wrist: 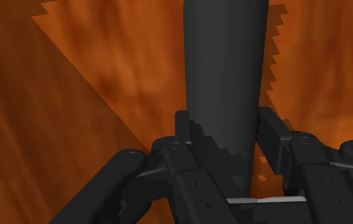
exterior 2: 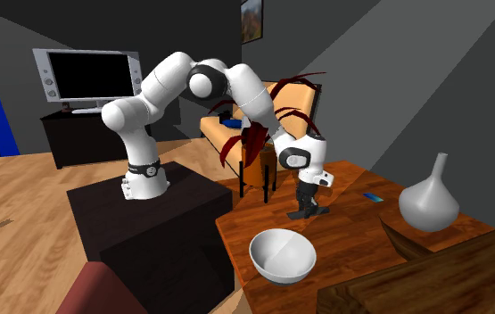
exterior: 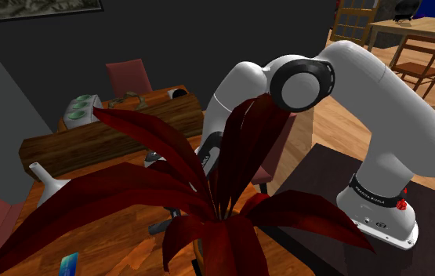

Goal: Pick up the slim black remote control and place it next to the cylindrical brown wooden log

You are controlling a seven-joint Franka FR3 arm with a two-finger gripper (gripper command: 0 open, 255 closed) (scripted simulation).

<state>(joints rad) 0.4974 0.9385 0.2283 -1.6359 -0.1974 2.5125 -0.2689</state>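
Warm orange-brown wood forms the tabletop that stands beside the arm's dark stand, in a grey-walled living room with a television far off. On it are a white round bowl at the near edge, a pale grey long-necked vase toward the second exterior view's right, and a plant with dark red leaves that hides much of the arm in the shoulder view. The all-black pincer is low over the middle of the tabletop, fingers pointing down. In the wrist view the slim black remote control runs straight out between the two fingers, which stand narrow and press against its long sides, so the pincer appears to be clasping it. The remote appears to be at or just above the wood; whether it has left the surface cannot be told. The long brown wooden log lies at the second exterior view's lower right, well apart from the pincer. By this reading the grasp is made; the lift, the carry across to the log and the release beside it are all left to do.
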